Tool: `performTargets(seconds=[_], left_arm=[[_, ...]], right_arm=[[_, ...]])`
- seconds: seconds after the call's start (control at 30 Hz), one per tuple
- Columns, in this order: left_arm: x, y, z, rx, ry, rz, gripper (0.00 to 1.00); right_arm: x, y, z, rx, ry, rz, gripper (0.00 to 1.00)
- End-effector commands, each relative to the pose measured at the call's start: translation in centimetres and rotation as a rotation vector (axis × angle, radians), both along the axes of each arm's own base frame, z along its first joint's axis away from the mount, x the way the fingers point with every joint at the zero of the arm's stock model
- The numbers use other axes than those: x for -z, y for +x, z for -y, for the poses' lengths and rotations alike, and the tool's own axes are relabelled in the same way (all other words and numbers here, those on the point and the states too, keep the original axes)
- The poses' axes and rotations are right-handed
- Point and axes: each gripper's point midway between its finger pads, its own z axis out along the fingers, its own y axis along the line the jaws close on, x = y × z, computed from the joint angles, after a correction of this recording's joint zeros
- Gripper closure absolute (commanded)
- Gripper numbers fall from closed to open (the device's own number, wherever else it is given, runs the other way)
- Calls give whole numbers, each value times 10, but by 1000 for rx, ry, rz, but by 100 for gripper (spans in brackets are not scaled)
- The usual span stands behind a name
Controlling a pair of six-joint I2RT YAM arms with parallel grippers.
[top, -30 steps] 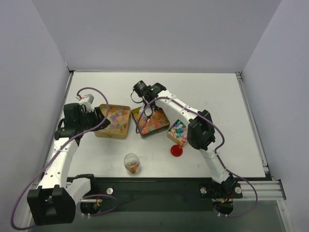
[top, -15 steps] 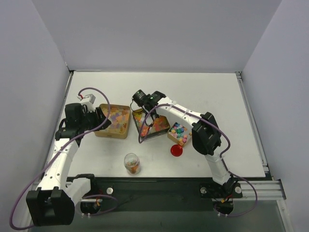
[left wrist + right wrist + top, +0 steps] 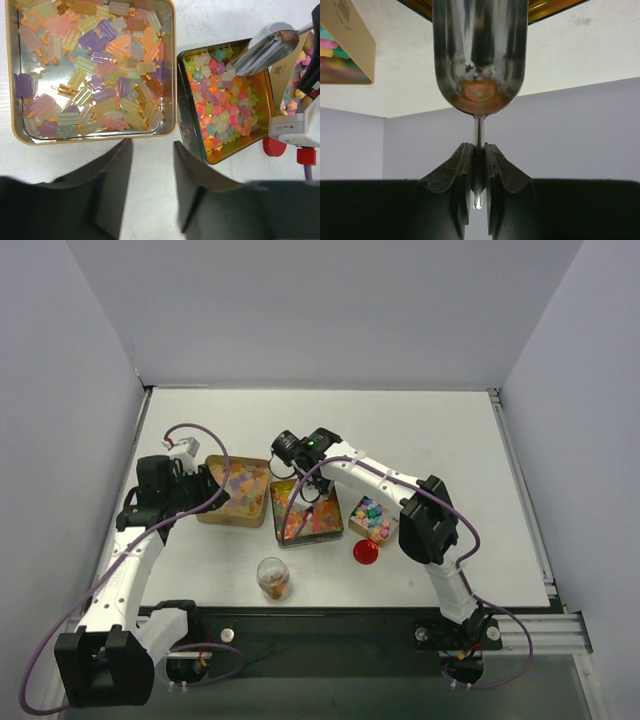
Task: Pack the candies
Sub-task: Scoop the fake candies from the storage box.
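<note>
The candies fill three containers: pastel popsicle shapes in a gold tin (image 3: pixel 235 492) (image 3: pixel 92 70), small star shapes in the middle tin (image 3: pixel 307 510) (image 3: pixel 225 100), and mixed ones in a small cardboard box (image 3: pixel 372 518). A clear jar (image 3: pixel 273 578) near the front edge holds a few. My right gripper (image 3: pixel 310 478) (image 3: pixel 478 150) is shut on the thin handle of a metal scoop (image 3: pixel 480 55) (image 3: pixel 265 47), whose bowl rests at the far right corner of the middle tin. My left gripper (image 3: pixel 207 487) (image 3: pixel 152 145) hangs open over bare table, just short of both tins, with nothing between its fingers.
A flat red lid (image 3: pixel 366 551) (image 3: pixel 273 146) lies on the table right of the jar, close to the cardboard box (image 3: pixel 345 45). The two tins sit almost touching. Grey walls enclose the table on three sides.
The right gripper and scoop shifted toward the near edge, and the middle tin slid nearer and turned square to the table. The cardboard box was nudged slightly. The left arm barely moved.
</note>
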Motion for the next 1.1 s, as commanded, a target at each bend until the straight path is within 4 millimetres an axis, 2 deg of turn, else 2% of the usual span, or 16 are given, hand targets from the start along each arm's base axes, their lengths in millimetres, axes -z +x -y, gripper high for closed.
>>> performTargets(seconds=[0.0, 0.03, 0.07, 0.13, 0.17, 0.3, 0.37, 0.4, 0.57, 0.7, 0.83, 1.07], left_arm=[[12, 0, 1, -5, -11, -16, 61], [20, -3, 1, -20, -18, -45, 68], [26, -5, 3, -15, -21, -60, 86], [40, -9, 2, -19, -21, -99, 98], [43, -14, 14, 25, -21, -111, 100], [65, -14, 29, 70, -36, -192, 100], [67, -9, 37, 96, -53, -211, 100], [76, -7, 41, 109, -54, -245, 100], [80, 7, 55, 150, -73, -291, 100], [93, 6, 64, 166, -96, -333, 100], [96, 5, 69, 179, -103, -335, 100], [89, 5, 74, 184, -113, -320, 100]], right_arm=[[2, -23, 17, 51, 3, -112, 100], [3, -23, 18, 57, 7, -116, 100], [4, -24, 21, 74, 14, -121, 100], [4, -24, 24, 97, 29, -121, 100], [4, -25, 23, 112, 48, -124, 100], [3, -32, 20, 134, 111, -155, 100], [3, -37, 20, 139, 134, -179, 100], [4, -40, 20, 144, 141, -194, 100], [8, -50, 33, 161, 151, -241, 100], [16, -65, 34, 167, 166, -287, 100], [20, -69, 30, 212, 168, -265, 100], [25, -65, 22, 298, 120, -147, 100]])
